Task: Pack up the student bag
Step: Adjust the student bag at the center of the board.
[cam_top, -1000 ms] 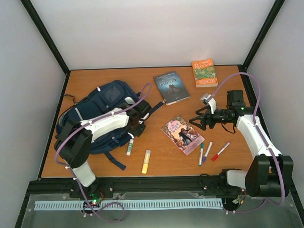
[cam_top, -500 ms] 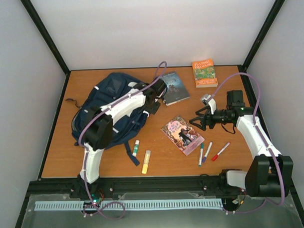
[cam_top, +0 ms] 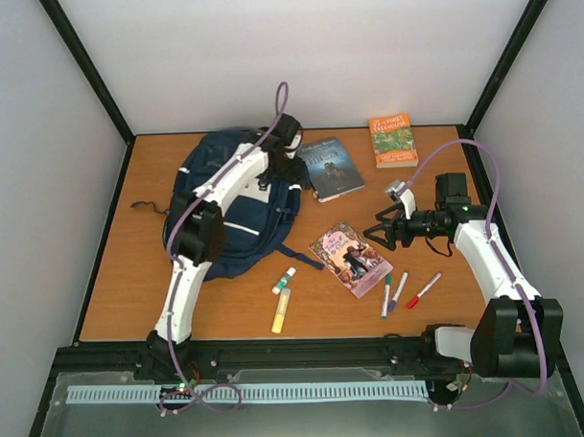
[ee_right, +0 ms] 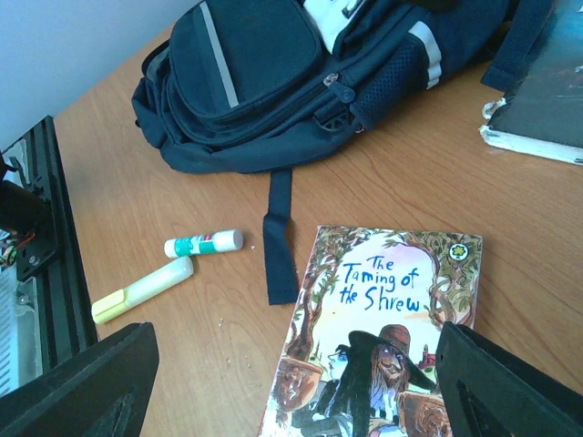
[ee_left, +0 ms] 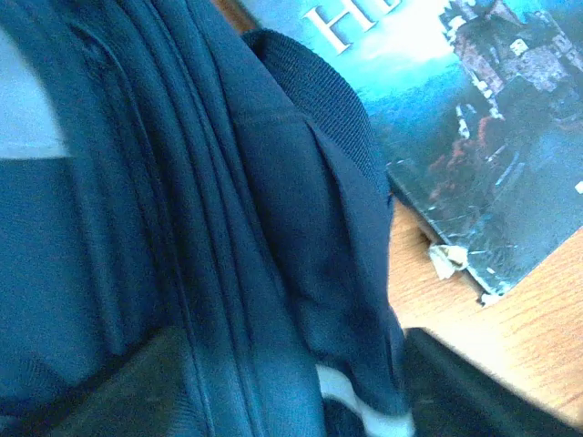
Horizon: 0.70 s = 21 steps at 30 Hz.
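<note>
The student bag [cam_top: 229, 206], navy with white stripes, lies at the back left of the table and also shows in the right wrist view [ee_right: 246, 82]. My left gripper [cam_top: 296, 183] hovers at the bag's right edge, beside a blue book [cam_top: 331, 167]. In the left wrist view its jaws [ee_left: 291, 364] stand wide apart, open, with a fold of the bag [ee_left: 182, 182] between them. My right gripper [cam_top: 372, 237] is open and empty above the book "The Taming of the Shrew" [ee_right: 383, 319].
An orange book [cam_top: 393, 141] lies at the back right. A glue stick [cam_top: 284, 280] and a yellow highlighter [cam_top: 280, 310] lie near the front. Three markers [cam_top: 398, 291] lie right of the pink book [cam_top: 351, 258]. A bag strap [ee_right: 278, 237] trails toward that book.
The left arm has swung toward the back right, dragging the bag with it. The glue stick has shifted right. The right arm has not moved.
</note>
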Tool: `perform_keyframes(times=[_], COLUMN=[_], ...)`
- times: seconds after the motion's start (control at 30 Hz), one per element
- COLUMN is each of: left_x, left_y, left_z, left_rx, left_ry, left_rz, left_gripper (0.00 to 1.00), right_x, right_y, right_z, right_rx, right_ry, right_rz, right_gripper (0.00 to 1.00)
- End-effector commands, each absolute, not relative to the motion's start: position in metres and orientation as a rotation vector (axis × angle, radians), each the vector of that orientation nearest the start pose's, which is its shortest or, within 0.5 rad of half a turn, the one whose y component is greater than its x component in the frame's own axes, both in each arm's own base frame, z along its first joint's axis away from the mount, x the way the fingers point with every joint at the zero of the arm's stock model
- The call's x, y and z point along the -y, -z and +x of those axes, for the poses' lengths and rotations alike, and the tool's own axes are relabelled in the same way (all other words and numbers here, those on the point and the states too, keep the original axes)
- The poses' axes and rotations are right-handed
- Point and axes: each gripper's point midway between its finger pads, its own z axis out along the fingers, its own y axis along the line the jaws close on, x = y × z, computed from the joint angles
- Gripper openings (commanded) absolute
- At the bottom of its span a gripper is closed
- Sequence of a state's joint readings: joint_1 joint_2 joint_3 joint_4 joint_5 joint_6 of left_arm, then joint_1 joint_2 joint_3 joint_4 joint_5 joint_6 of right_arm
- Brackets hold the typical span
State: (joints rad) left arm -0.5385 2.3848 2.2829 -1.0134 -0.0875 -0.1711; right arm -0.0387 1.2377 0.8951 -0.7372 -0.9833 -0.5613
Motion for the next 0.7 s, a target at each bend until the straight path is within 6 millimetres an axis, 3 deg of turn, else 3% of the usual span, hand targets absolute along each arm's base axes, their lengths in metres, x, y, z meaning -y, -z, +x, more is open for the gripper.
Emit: perform_keyframes(times=[0.0, 0.1, 0.17, 0.27, 0.4, 0.5, 0.67], left_x=[0.268, 0.247, 0.226, 0.185, 0.126, 0.084, 0.025], left_y=[-0.157, -0.184, -0.203, -0.204, -0.189, -0.173, -0.148], left_z=[0.486, 0.461, 0.445, 0.431, 0.419, 0.408, 0.381], left_rx=[-2.583, -2.528, -2.494, -2.502, -2.523, -2.553, -2.548], left_ry=[0.275, 0.272, 0.273, 0.289, 0.287, 0.316, 0.293], left_rz=[0.388, 0.329, 0.262, 0.121, -0.101, -0.323, -0.651], left_gripper=[0.84, 0.99, 1.00, 1.00, 1.00, 1.00, 1.00], right_x=[-0.136, -0.135, -0.135, -0.137, -0.155, -0.182, -0.214], right_y=[-0.194, -0.191, -0.189, -0.183, -0.174, -0.174, -0.166], right_z=[0.272, 0.273, 0.275, 0.284, 0.295, 0.298, 0.322], right_rx=[-2.044, -2.056, -2.066, -2.092, -2.134, -2.153, -2.233], right_ry=[-0.975, -0.979, -0.977, -0.921, -0.773, -0.797, -0.811], right_rz=[-0.887, -0.883, -0.874, -0.857, -0.944, -1.001, -0.882], right_gripper=[0.85, 0.85, 0.84, 0.83, 0.84, 0.85, 0.88])
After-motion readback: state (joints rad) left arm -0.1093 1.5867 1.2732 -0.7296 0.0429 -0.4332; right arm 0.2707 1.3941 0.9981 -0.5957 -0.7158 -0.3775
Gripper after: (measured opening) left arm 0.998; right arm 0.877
